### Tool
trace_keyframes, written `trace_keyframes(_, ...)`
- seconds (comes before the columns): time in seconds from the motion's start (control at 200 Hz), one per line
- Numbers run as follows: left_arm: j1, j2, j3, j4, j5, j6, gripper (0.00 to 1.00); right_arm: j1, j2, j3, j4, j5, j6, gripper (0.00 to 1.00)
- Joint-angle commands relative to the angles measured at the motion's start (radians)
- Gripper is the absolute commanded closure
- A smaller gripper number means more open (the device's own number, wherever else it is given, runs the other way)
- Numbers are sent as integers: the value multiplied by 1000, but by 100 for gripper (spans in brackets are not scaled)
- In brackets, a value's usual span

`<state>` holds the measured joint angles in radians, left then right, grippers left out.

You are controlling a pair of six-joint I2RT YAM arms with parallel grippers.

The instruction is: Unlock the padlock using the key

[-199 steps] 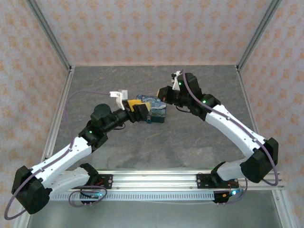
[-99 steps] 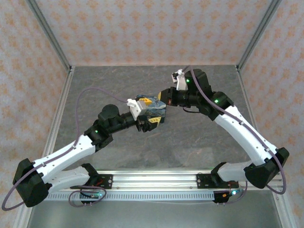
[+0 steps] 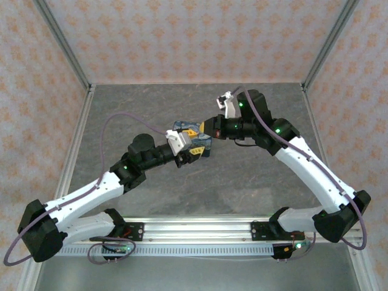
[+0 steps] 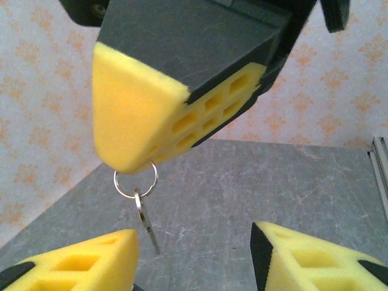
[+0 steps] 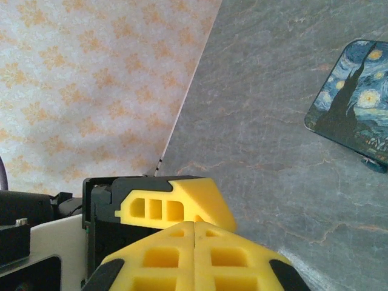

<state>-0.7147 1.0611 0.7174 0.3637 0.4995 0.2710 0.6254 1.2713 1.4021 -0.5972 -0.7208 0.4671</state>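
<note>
The right gripper (image 4: 130, 154) is clenched on the key ring (image 4: 134, 182), which pokes out beneath its yellow pads. The key (image 4: 146, 223) dangles from the ring at a slight tilt, above the grey table (image 4: 291, 188). Just below it the left gripper (image 4: 194, 248) stands released, its two pads apart with nothing between them (the key's tip hangs near the gap, touching neither pad). In the right wrist view, the night-sky box (image 5: 354, 115) lies flat on the table. The padlock (image 5: 371, 162) shows as a small teal bit at the box's lower edge, mostly cut off.
</note>
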Motion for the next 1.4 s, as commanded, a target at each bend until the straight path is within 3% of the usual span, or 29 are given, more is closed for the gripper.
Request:
trace_keyframes(0.0, -9, 3, 31, 12, -30, 17, 51, -4, -31, -13, 31, -35, 10, 100)
trace_keyframes(0.23, -8, 3, 36, 6, -49, 16, 62, -4, -37, -30, 34, -51, 13, 100)
trace_keyframes(0.485, -7, -2, 39, -24, -59, 28, 89, -4, -48, -45, 51, -43, 22, 100)
trace_keyframes(0.681, -8, -16, 49, -96, -62, 63, 100, -6, -70, -42, 32, 2, -34, 100)
trace_keyframes(0.821, -9, -38, 73, -197, -38, 106, 100, -6, -138, -67, -7, 125, -213, 74)
trace_keyframes(1.011, -11, -51, 139, -409, -15, 191, 100, -6, -287, -186, 5, 262, -589, 41)
trace_keyframes(1.211, -30, -31, 196, -547, -27, 269, 100, -4, -415, -355, 86, 80, -1056, 39)
trace_keyframes(1.396, -54, 4, 225, -606, -45, 343, 100, 9, -349, -338, 56, 14, -1185, 41)
